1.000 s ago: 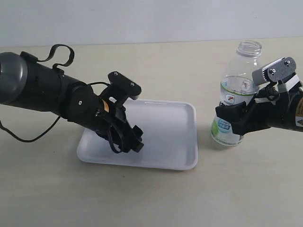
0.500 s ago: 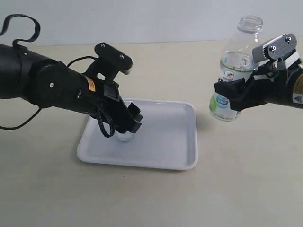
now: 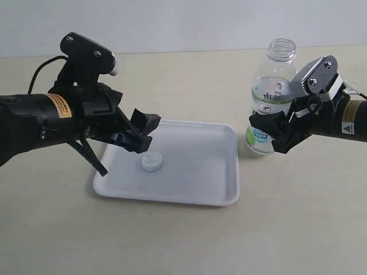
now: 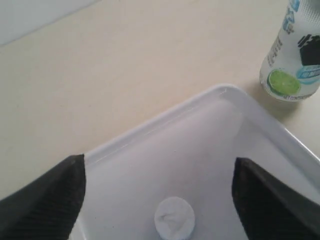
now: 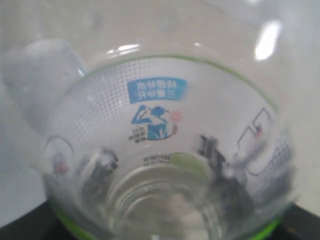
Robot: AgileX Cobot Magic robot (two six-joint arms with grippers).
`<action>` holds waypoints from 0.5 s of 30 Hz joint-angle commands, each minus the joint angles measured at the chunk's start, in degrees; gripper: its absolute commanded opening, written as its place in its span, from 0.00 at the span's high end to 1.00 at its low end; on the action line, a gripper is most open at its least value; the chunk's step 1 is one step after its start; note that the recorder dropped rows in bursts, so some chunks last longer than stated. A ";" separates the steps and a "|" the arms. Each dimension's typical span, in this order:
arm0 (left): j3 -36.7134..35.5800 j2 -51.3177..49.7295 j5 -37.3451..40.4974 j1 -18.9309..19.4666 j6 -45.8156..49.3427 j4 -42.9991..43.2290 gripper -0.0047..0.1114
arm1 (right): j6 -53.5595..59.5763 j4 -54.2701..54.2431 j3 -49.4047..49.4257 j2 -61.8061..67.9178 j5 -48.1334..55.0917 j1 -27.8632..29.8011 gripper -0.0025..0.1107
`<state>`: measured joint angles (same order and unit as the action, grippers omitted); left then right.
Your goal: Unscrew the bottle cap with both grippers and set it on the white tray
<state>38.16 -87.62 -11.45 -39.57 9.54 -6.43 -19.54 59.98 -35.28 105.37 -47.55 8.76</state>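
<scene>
The small white bottle cap [image 3: 152, 162] [image 4: 174, 218] lies on the white tray [image 3: 200, 186] [image 4: 220, 92], in its left half. My left gripper [image 3: 140, 134] [image 4: 160, 200] hovers just above and behind the cap, open, with both black fingertips [image 4: 47, 195] spread wide and nothing between them. The clear bottle [image 3: 268, 106] [image 5: 165, 150], uncapped with its threaded neck bare, is held upright right of the tray. My right gripper [image 3: 275, 134] is shut on the bottle's labelled lower body. The bottle's base with the lime shows in the left wrist view [image 4: 292, 55].
The beige tabletop [image 3: 189, 240] surrounds the tray. A pale wall [image 3: 172, 23] runs along the back. The left arm's black cable [image 3: 86, 152] hangs down over the tray's left edge.
My left gripper has let go of the cap on the tray and drawn up and back to the left. The right gripper has carried the bottle a little leftwards.
</scene>
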 commanded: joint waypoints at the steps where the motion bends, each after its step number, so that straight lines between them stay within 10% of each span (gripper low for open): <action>1: -0.64 2.40 -1.09 0.33 -0.95 -0.41 0.30 | 1.43 -4.51 -0.02 1.84 -6.05 -0.03 0.98; 9: -0.79 2.51 -1.16 0.22 -0.95 -0.41 0.30 | 3.34 -6.46 -0.02 5.48 -8.28 -0.03 0.86; 15: -0.79 2.51 -1.21 0.22 -0.95 -0.41 0.30 | 3.47 -6.46 -0.02 5.48 -8.28 -0.03 0.52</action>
<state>37.65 -85.65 -12.01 -39.57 8.98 -6.43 -16.80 54.51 -35.28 110.88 -53.54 8.76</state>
